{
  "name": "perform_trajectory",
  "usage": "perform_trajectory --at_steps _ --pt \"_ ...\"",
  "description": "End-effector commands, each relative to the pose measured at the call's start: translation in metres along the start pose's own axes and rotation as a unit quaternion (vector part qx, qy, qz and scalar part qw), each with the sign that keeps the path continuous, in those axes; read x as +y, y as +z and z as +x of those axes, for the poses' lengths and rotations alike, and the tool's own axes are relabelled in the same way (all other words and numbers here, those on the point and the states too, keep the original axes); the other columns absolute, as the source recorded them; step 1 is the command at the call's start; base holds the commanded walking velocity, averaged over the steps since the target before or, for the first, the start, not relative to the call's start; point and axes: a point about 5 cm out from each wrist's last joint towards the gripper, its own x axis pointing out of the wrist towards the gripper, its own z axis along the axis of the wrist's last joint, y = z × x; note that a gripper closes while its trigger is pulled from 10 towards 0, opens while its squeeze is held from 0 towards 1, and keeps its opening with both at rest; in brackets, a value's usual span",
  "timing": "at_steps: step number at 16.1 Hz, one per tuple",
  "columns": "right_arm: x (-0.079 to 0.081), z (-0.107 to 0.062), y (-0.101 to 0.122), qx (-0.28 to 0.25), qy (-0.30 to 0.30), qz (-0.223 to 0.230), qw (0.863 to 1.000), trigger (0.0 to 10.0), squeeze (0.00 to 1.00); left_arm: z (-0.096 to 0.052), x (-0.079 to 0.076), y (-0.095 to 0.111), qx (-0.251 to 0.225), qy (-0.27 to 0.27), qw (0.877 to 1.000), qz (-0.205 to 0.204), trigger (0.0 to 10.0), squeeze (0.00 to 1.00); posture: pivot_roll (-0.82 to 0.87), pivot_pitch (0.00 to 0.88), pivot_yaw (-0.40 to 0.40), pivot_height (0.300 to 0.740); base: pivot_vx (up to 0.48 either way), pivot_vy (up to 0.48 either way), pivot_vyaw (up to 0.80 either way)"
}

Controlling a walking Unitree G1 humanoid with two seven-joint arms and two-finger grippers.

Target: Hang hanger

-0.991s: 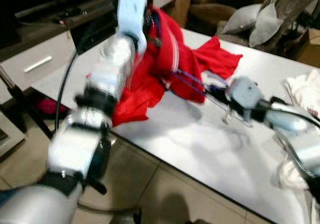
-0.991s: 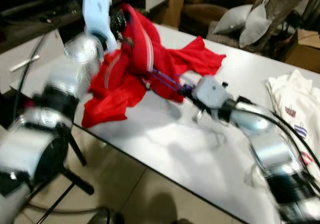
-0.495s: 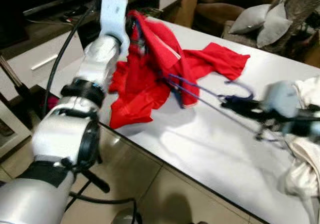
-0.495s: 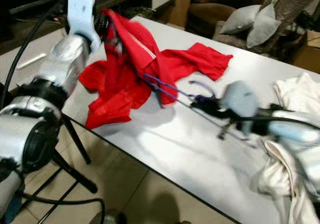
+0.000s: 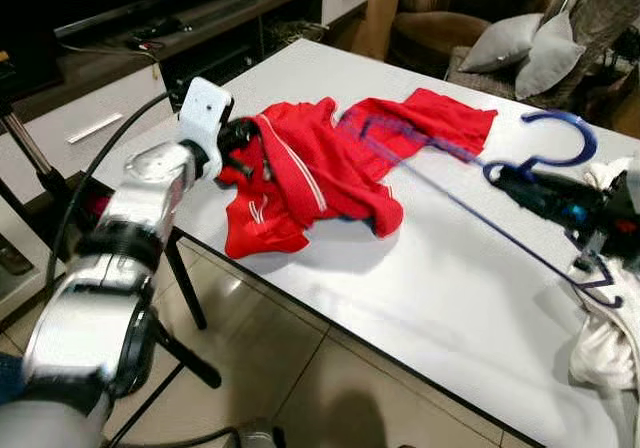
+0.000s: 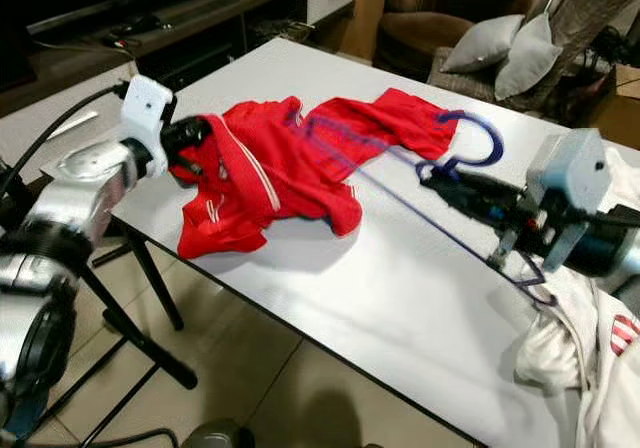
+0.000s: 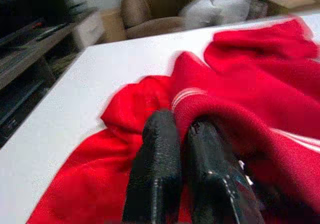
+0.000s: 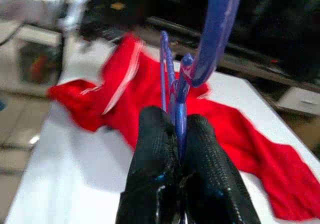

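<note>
Now the right pincer (image 6: 450, 183) is clamping the blue hanger (image 6: 470, 153) near its hook above the tabletop (image 6: 400, 298); it looks thin and springy. The left pincer (image 5: 240, 143) is pinching the soft red shirt (image 5: 320, 168).

Red shirt (image 5: 310, 173) soft matt cloth; hanger (image 6: 470, 158) glossy blue plastic; table (image 5: 440, 298) smooth, slightly glossy.

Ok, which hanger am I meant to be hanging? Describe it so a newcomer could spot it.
Start at the white table. At its right side the right gripper holds a thin blue hanger by the neck, with the hook curling up over the table. One arm of it runs back toward the red shirt, which the left gripper pinches. It is the one blue wire shape among red and white cloth.
</note>
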Motion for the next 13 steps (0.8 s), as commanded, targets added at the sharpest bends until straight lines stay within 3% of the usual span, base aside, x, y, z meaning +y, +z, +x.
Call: perform_trajectory --at_steps 1,3,5,6,7,9,12,13 --pt "-0.001 0.003 -0.002 0.013 -0.024 0.001 1.000 10.0 0.00 -0.003 -0.010 0.002 0.006 -0.053 0.998 0.029 10.0 1.00 0.02 0.000 0.025 0.740 0.000 0.000 0.00" --pt "0.005 0.020 -0.006 -0.002 -0.058 0.022 0.998 10.0 0.00 -0.031 -0.023 -0.001 0.026 -0.131 0.989 0.071 10.0 1.00 0.02 0.000 0.020 0.740 0.000 0.000 0.00" --pt "0.002 0.029 -0.022 0.037 -0.119 0.061 0.990 10.0 0.00 -0.064 -0.028 0.005 0.049 -0.191 0.977 0.081 10.0 1.00 0.03 0.000 0.012 0.740 0.000 0.000 0.00" --pt "-0.001 0.031 -0.025 0.041 -0.145 0.068 0.986 10.0 0.00 -0.078 -0.027 0.011 0.052 -0.206 0.975 0.071 10.0 1.00 0.03 0.000 0.009 0.740 0.000 0.000 0.00" --pt "-0.002 0.032 -0.025 0.043 -0.154 0.069 0.985 10.0 0.00 -0.083 -0.028 0.014 0.053 -0.212 0.974 0.066 10.0 1.00 0.03 0.000 0.009 0.740 0.000 0.000 0.00" --pt "-0.007 0.034 -0.028 0.050 -0.203 0.096 0.973 10.0 0.00 -0.110 -0.024 0.032 0.025 -0.233 0.972 0.005 10.0 1.00 0.03 0.000 -0.001 0.740 0.000 0.000 0.00" --pt "-0.006 0.033 -0.030 0.072 -0.236 0.119 0.962 10.0 0.00 -0.109 -0.012 0.061 -0.072 -0.151 0.985 -0.042 10.0 1.00 0.03 0.000 -0.010 0.740 0.000 0.000 0.00" --pt "-0.007 0.035 -0.023 0.036 -0.276 0.146 0.949 10.0 0.00 -0.096 -0.003 0.071 -0.123 -0.044 0.990 -0.057 10.0 1.00 0.03 0.000 -0.015 0.740 0.000 0.000 0.00"
